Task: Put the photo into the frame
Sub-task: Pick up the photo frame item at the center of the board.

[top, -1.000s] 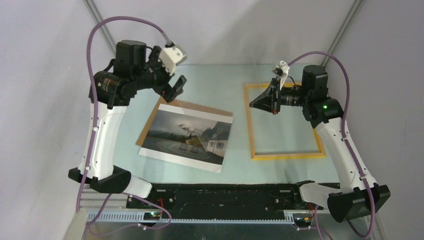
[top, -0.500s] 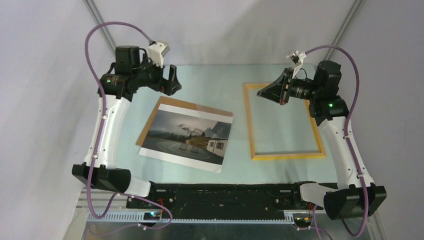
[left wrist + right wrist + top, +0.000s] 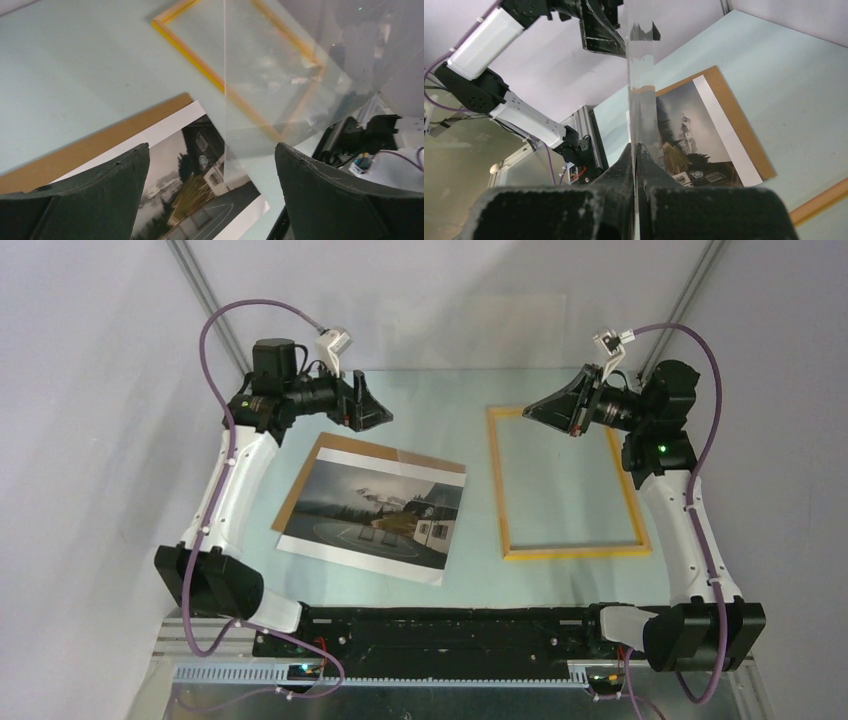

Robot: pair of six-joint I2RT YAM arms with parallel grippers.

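The frame lies flat on the desk, its yellow-orange edges making a tall rectangle in front of the right arm. The photo lies face up to the left of the frame, with a bare strip of desk between the two, and is turned at a slant to the frame's sides. It rests on a brown backing board, which shows along the photo's far edge and along the edge away from the frame.

The right claw hangs in the air over the frame's far left corner. Its fingers are pinched together on a clear pane, which the right wrist view shows edge-on as a thin upright sheet running away from the frame towards the other arm.

The left claw is raised above the desk, well to the left of the frame and beyond the far edge of the backing board. Its fingers are spread wide and grip nothing. In the left wrist view the pane's upright edge falls between them, with the frame showing through the pane. Whether the pane touches either finger cannot be told
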